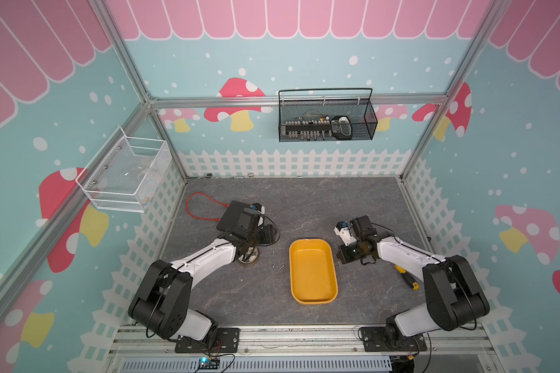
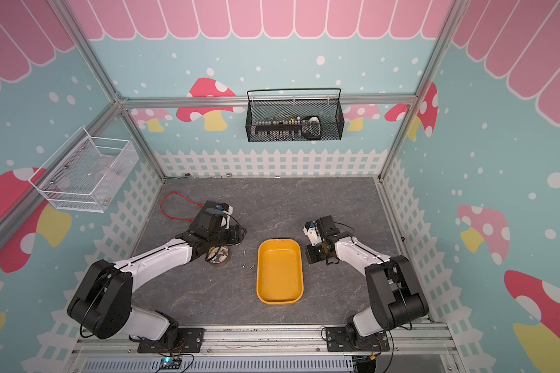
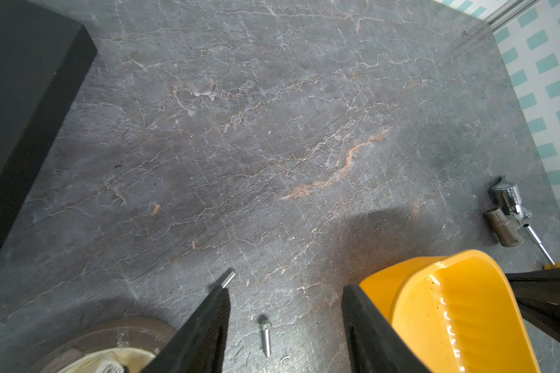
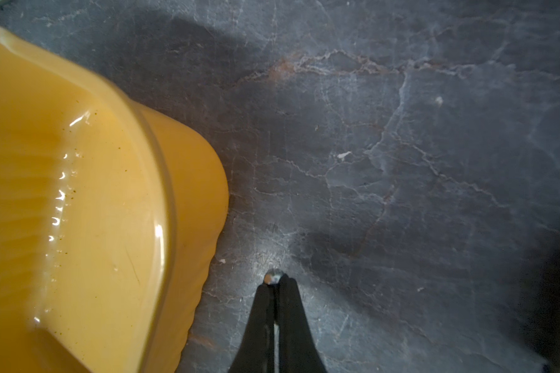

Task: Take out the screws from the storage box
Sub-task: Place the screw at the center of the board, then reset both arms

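On the grey counter [image 1: 272, 200], seen from above: the yellow storage box [image 1: 314, 274], long axis pointing away from the arm bases toward the back wall, apparently empty, with no screw visible inside in both top views. Off its left side, apart from the wall: three screws [image 1: 282, 267] loose on the counter. Near them, the left end effector [image 3: 286, 290], open and holding nothing, with one screw [image 3: 265, 337] flat on the counter, framed between the spread fingers [image 3: 207, 323], shaft roughly along them, and another screw [image 3: 227, 278] just past one fingertip. Beside the left fingers, a roll of tape [image 3: 104, 342]. Just beside the box's right long wall, outside it: the right end effector [image 4: 274, 284], closed, with the bright head of a fourth screw [image 4: 273, 277] at its very tips, seemingly pinched there, shaft hidden from the wrist view. Likely step in hand: setting that fourth screw down. Nearer arm for it: the right, clear of the rim, with bare counter directly under the tips. Probably called for next: no more than a short descent and an opening. Chief risk: a roll against the box wall, or a bounce out of easy reach
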